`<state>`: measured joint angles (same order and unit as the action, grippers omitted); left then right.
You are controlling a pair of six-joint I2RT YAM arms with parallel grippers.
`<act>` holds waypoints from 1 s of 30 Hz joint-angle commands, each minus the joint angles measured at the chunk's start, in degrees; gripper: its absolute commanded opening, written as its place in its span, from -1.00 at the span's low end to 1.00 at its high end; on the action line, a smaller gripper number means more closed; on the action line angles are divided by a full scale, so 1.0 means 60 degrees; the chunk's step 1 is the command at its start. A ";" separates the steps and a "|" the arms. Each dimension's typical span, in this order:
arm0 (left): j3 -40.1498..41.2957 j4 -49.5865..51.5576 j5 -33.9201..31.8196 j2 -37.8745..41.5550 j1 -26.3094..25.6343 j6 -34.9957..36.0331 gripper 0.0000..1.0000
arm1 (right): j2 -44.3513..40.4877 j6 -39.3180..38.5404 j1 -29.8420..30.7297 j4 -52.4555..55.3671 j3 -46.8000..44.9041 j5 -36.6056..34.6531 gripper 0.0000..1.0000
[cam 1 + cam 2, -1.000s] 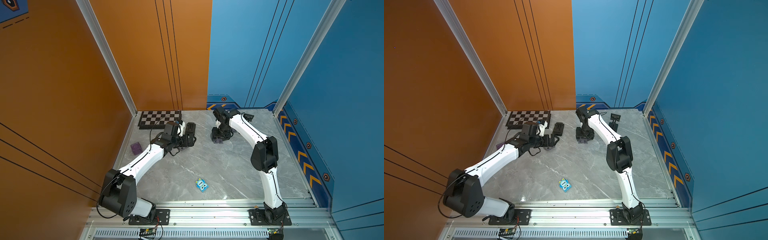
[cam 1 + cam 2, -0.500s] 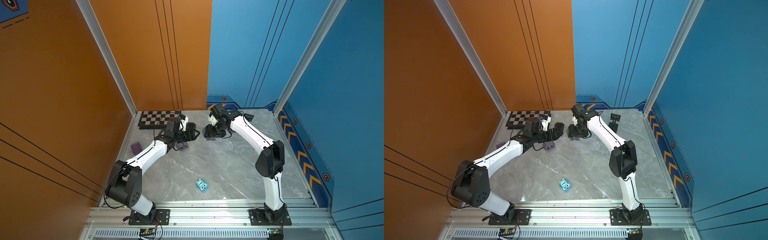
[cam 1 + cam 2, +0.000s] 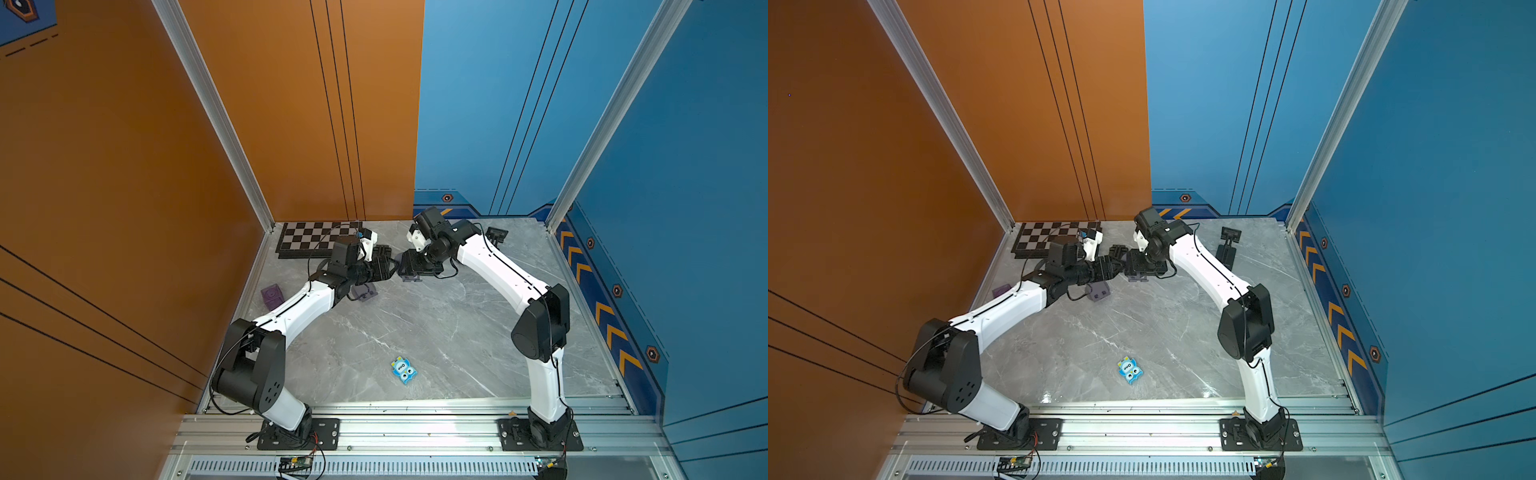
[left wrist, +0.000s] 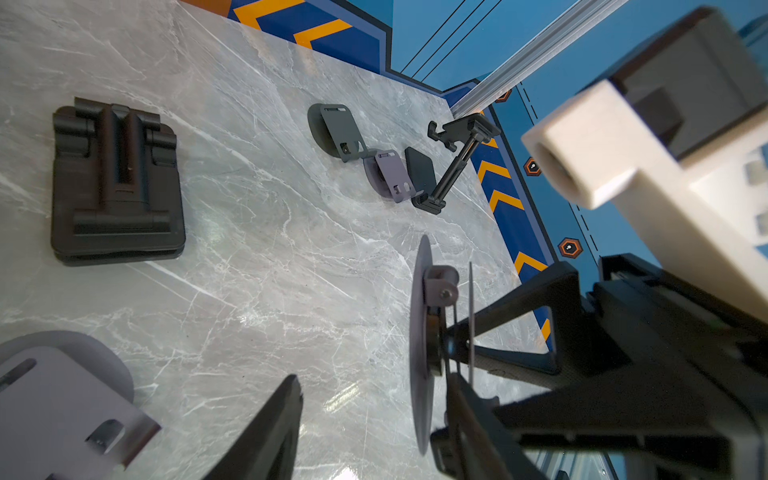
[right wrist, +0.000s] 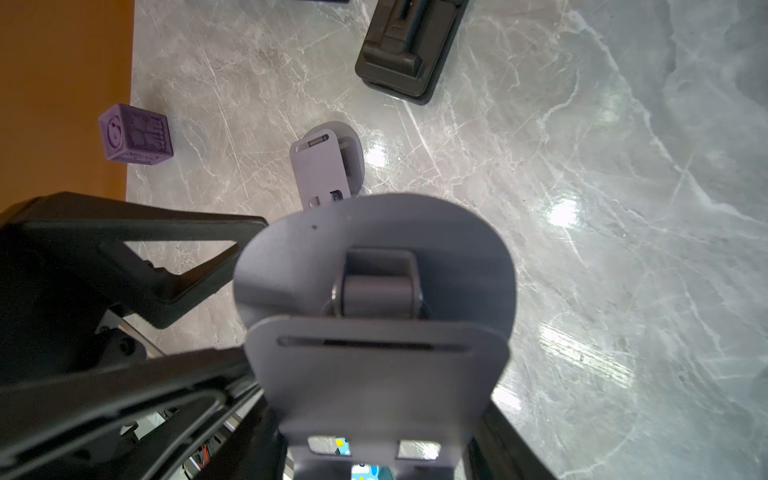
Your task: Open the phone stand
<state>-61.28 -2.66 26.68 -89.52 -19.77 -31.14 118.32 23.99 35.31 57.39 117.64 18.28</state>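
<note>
The phone stand (image 5: 374, 332) is grey-lilac, a round base disc hinged to a flat slotted plate. It hangs above the table between my two grippers in both top views (image 3: 400, 261) (image 3: 1137, 275). My right gripper (image 5: 374, 453) is shut on the slotted plate, a black finger on each edge. In the left wrist view the disc (image 4: 419, 353) stands edge-on between the jaws of my left gripper (image 4: 374, 382). One finger (image 4: 469, 415) lies close by the disc. The other finger (image 4: 274, 432) stands well apart from it, so that gripper is open.
A second lilac stand (image 3: 365, 293) (image 5: 324, 166) lies on the table below my left wrist. A folded black stand (image 4: 116, 183) (image 5: 409, 45) lies near it. More stands (image 4: 336, 131) and a black arm holder (image 3: 1227, 245) sit at the back right. Chessboard (image 3: 311, 241), purple cube (image 3: 272, 295) and blue card (image 3: 403, 370) are spread around.
The two grippers have come together at the back middle. The right one carried the stand leftward. The left one swung right and its jaws narrowed around the disc.
</note>
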 commanded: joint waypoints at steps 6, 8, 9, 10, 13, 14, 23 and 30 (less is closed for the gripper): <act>0.0318 -0.0116 0.0267 0.0086 0.0183 0.0118 0.04 | -0.0707 0.0074 0.0147 -0.0304 0.0035 0.0088 -0.57; 0.0310 -0.0120 0.0341 0.0076 0.0175 0.0119 -0.02 | -0.0735 0.0074 0.0138 -0.0346 0.0065 0.0078 -0.57; 0.0310 -0.0145 0.0389 0.0051 0.0160 0.0110 -0.02 | -0.0713 0.0074 0.0144 -0.0363 0.0090 0.0095 -0.58; 0.0310 -0.0179 0.0453 0.0048 0.0161 0.0098 -0.02 | -0.0694 0.0073 0.0150 -0.0379 0.0154 0.0148 -0.58; 0.0310 -0.0275 0.0603 0.0011 0.0146 0.0051 -0.04 | -0.0578 0.0074 0.0193 -0.0374 0.0380 0.0254 -0.59; 0.0310 -0.0318 0.0631 0.0020 0.0146 0.0031 -0.06 | -0.0519 0.0074 0.0216 -0.0369 0.0475 0.0303 -0.61; 0.0310 -0.0458 0.0983 -0.0176 0.0175 -0.0153 -0.57 | 0.0017 0.0162 0.0328 -0.0365 0.1184 0.1001 -0.68; 0.0150 -0.0517 0.1134 -0.0326 0.0175 -0.0147 -1.00 | 0.0025 0.0191 0.0333 -0.0333 0.1332 0.1106 -0.74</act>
<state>-60.45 -8.45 33.26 -89.49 -18.65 -33.36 119.52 24.93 36.05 57.89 121.93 19.53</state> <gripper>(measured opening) 0.040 0.597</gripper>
